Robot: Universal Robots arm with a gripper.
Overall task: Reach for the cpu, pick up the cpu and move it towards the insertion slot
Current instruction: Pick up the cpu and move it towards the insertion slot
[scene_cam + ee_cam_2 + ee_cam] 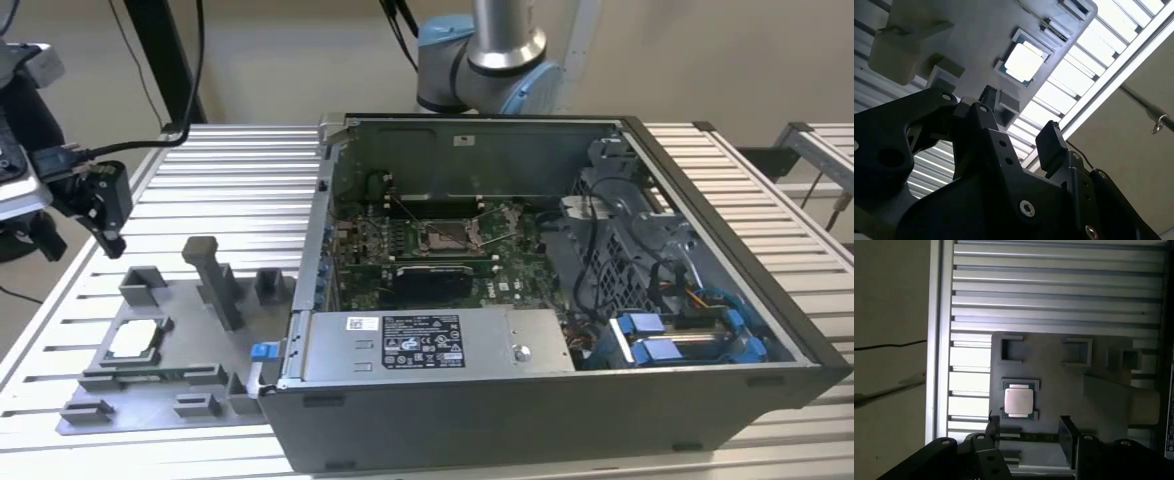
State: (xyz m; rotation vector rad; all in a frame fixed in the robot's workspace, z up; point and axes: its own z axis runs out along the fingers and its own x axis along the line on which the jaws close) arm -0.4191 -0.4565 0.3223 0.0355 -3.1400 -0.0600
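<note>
resting on slatted aluminium table (240, 190), beige wall (294, 60) behind: grey fixture (194, 350), cpu (135, 340) seated, beside computer case (534, 420); gripper (1028, 420) held above, spread, empty.

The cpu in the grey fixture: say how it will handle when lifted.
The cpu looks thin, flat and rigid, so probably light and unbending. Its smooth metal top may be slippery. Seated in the fixture, it likely won't slide if nudged.

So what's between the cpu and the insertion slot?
In the exterior view, a grey upright post and the case wall stand between cpu and insertion slot.
</note>
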